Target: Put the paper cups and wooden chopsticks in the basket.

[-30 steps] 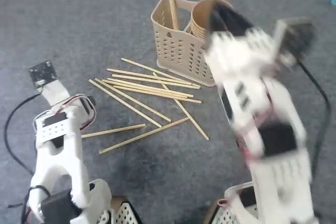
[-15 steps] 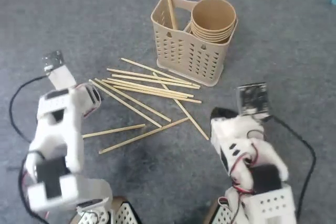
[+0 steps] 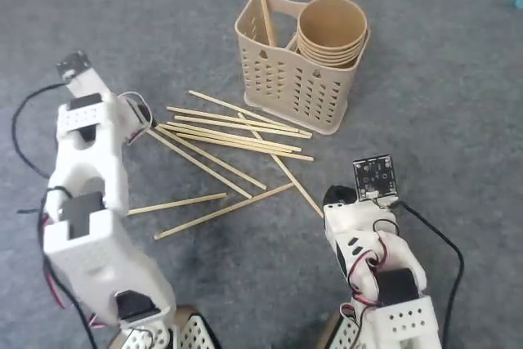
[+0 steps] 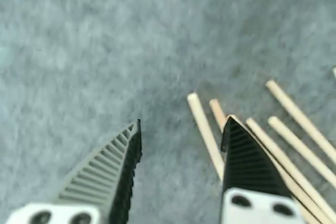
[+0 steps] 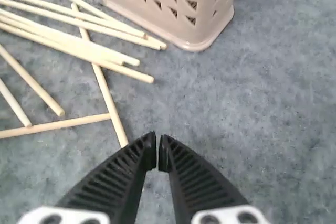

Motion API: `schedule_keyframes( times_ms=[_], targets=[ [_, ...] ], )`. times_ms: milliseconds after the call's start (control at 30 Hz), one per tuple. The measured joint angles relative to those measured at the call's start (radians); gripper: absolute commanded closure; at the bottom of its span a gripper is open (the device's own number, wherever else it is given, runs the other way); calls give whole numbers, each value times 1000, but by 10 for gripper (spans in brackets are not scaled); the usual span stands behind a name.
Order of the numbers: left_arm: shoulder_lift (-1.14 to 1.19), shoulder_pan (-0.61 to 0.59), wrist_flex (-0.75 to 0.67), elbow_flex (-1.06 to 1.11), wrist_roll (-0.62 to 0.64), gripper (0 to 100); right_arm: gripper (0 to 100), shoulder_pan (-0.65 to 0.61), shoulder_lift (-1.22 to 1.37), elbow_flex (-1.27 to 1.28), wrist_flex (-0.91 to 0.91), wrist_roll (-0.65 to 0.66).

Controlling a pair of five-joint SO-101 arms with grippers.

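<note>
High view: our right gripper (image 5: pixel 157 140) backed off shut, empty, paper cups (image 3: pixel 331 29) in basket (image 3: pixel 282 79); left gripper (image 4: pixel 184 124), part open, reached the chopsticks (image 3: pixel 233 138)

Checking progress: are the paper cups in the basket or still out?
In. The stacked paper cups stand upright inside one compartment of the basket.

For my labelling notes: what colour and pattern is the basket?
The basket is beige, its walls pierced by rows of small holes; clearest in the high view.

1 basket (image 3: pixel 286 79), approx 5 stacked paper cups (image 3: pixel 331 26), approx 10 loose chopsticks (image 3: pixel 237 140), 2 more inside basket.
</note>
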Motion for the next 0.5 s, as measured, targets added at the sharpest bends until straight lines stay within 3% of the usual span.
schedule_keyframes(
  times_ms=[200,300,400,500],
  targets=[
    [89,34,55,-66,28,773,980,11,-20,0,17,0],
    [144,40,152,-155,80,841,980,11,-20,0,17,0],
    [213,41,249,-258,121,992,980,9,-20,0,17,0],
    [259,58,302,-347,129,987,980,9,-20,0,18,0]
  ],
)
